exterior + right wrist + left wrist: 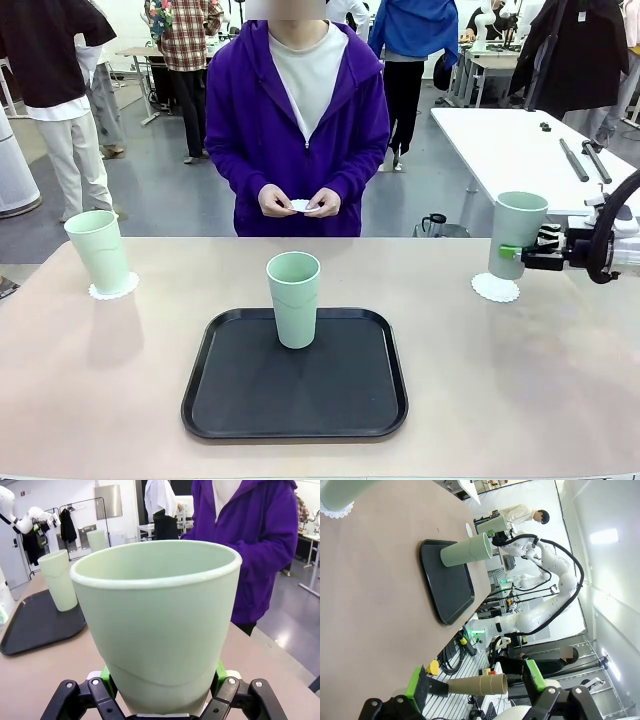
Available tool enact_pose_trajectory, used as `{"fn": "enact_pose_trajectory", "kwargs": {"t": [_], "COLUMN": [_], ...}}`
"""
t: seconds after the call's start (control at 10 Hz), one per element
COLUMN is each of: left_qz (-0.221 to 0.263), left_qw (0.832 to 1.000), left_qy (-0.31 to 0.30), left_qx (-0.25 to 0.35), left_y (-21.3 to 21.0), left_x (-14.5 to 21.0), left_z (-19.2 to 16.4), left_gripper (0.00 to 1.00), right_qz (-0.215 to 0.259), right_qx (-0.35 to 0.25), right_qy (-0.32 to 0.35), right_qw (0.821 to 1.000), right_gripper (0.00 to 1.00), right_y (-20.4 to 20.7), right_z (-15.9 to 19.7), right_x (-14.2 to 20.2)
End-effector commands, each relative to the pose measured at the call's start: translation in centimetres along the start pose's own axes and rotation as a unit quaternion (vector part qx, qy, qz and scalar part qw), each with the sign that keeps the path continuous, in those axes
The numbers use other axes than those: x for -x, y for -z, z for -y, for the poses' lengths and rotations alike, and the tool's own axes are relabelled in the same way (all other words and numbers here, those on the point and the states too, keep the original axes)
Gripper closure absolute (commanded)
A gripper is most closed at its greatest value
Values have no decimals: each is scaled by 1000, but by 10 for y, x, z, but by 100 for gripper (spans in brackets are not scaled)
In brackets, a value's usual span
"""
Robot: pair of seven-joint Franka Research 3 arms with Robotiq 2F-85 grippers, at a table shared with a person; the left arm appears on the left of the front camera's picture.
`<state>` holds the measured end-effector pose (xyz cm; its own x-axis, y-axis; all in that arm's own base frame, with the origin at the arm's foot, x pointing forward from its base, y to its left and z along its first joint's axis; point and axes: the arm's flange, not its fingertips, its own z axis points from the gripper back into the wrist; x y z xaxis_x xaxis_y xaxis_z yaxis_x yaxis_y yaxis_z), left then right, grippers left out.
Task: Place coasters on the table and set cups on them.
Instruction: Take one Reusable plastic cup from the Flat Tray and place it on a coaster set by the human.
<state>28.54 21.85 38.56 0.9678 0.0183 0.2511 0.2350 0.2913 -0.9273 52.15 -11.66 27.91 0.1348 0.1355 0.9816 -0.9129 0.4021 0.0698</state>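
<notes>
While the right fingers (507, 252) clench the lower wall of the first cup (520, 225) at 3 o'clock on the surface (520, 400), that cup stands upright over the first coaster (485, 292); whether its base touches the doily I cannot tell. In the right wrist view the green pads (106, 674) press the cup's sides from both flanks. At 9 o'clock the second cup (100, 250) sits upright on the second coaster (125, 290). The third cup (294, 300) stands on the black tray (330, 400), near the tray's 12 o'clock rim, with the tray lying between centre and 6 o'clock. At 12 o'clock a person holds the third coaster (300, 206) between both hands (275, 202), above the far edge. The left fingers (415, 687) are released, spread wide and empty, off the surface's edge.
</notes>
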Motion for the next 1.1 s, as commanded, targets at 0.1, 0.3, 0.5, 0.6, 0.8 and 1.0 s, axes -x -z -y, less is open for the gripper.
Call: {"fn": "enact_pose_trajectory", "kwargs": {"t": [0.1, 0.3, 0.5, 0.6, 0.8, 1.0], "left_qz": [6, 6, 6, 6, 6, 6], "left_qw": [1000, 1000, 1000, 1000, 1000, 1000], "left_qy": [7, 7, 7, 7, 7, 7], "left_qx": [5, 5, 5, 5, 5, 5], "left_y": [-2, -2, -2, -2, -2, -2], "left_x": [1, 1, 1, 1, 1, 1], "left_z": [1, 1, 1, 1, 1, 1], "left_gripper": [0, 0, 0, 0, 0, 0], "right_qz": [-7, 7, 9, 10, 11, 10], "right_qx": [-10, -27, -31, -30, -30, -32], "right_qy": [-10, -11, -6, -5, -6, -6], "right_qw": [1000, 1000, 999, 999, 999, 999], "right_gripper": [17, 17, 17, 17, 17, 17], "right_y": [8, 12, 14, 14, 15, 14], "right_z": [11, 15, 19, 21, 24, 25], "right_x": [9, 22, 30, 33, 38, 40]}}
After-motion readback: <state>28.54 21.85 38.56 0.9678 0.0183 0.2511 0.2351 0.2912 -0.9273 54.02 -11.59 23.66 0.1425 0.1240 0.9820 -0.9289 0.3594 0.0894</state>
